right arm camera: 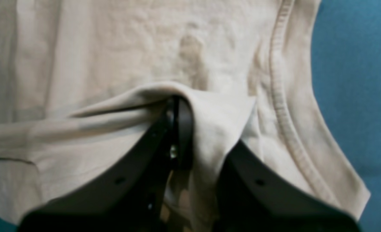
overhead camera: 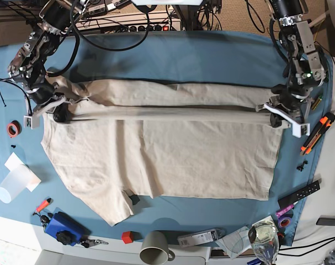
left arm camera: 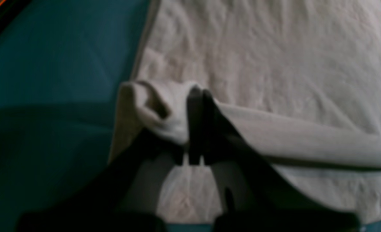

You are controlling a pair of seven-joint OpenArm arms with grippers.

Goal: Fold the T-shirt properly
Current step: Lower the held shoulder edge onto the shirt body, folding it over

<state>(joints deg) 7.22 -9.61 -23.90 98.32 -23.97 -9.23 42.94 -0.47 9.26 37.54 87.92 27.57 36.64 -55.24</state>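
The beige T-shirt (overhead camera: 167, 160) lies spread across the teal table cloth (overhead camera: 211, 58), its far long edge folded toward the middle. A taut ridge of fabric runs between the two grippers. At the hem end, my left gripper (overhead camera: 278, 110) is shut on a pinch of the shirt; in the left wrist view its dark fingertips (left arm camera: 198, 95) meet on the lifted fold (left arm camera: 274, 129). My right gripper (overhead camera: 58, 112) is shut on cloth at the collar end. The right wrist view shows fabric draped over its gripper (right arm camera: 177, 104), with the ribbed collar (right arm camera: 282, 96) just right of it.
Along the left edge sit a red tape roll (overhead camera: 12, 128) and a plastic cup (overhead camera: 12, 185). An orange knife (overhead camera: 316, 132) and a black bar (overhead camera: 299, 193) lie at the right. A blue object (overhead camera: 62, 227), mug (overhead camera: 154, 255) and glass (overhead camera: 264, 237) line the front.
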